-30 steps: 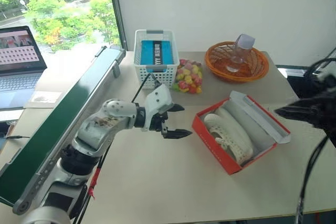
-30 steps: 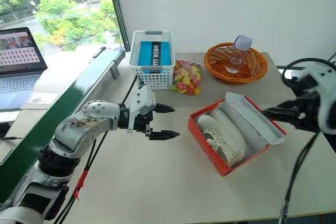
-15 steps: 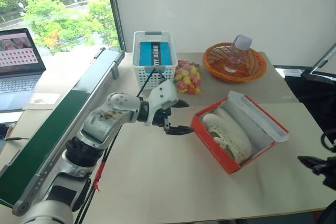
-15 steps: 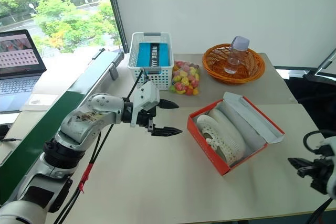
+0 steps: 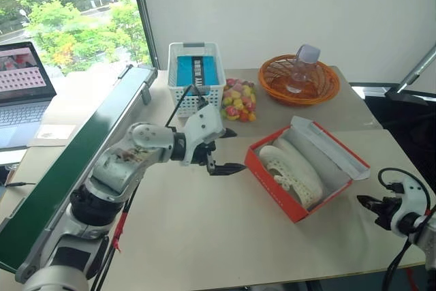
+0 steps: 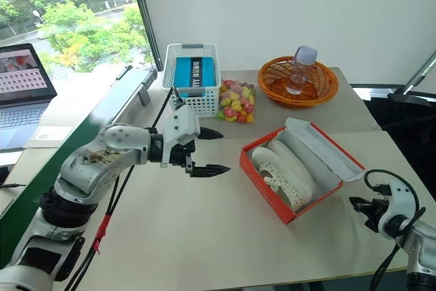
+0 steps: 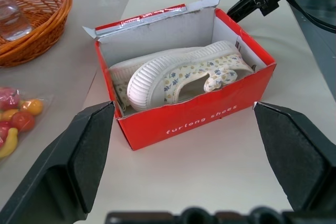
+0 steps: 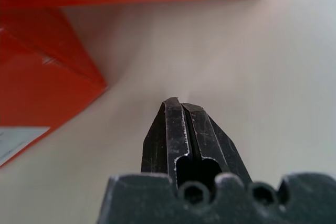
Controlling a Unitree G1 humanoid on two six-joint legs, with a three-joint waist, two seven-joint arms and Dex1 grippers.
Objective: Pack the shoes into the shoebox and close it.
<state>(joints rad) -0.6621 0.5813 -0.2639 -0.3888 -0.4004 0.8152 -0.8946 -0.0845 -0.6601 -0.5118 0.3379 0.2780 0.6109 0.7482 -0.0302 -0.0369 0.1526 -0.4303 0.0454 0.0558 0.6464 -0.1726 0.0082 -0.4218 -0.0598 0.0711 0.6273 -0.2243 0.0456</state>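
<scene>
The shoebox [image 5: 306, 170], shoes [image 5: 291, 170] inside and lid open, lies between both grippers. The right gripper [image 5: 364, 202], pinched shut and empty, sits just off its near corner. The left gripper [image 5: 229, 149], spread wide and empty, faces its long side.

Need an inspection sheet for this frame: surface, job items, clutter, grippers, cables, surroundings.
Surface: beige table, bare in front.
Job's things: shoes both inside the shoebox; lid open.
Clutter: white mesh basket, bag of toy fruit, wicker basket holding a bottle.
Grippers: left gripper open, empty, beside the box; right gripper shut, empty, low at the box's other side.
Cables: black cable looped at the right wrist.
Surroundings: green conveyor, laptop, window.
</scene>
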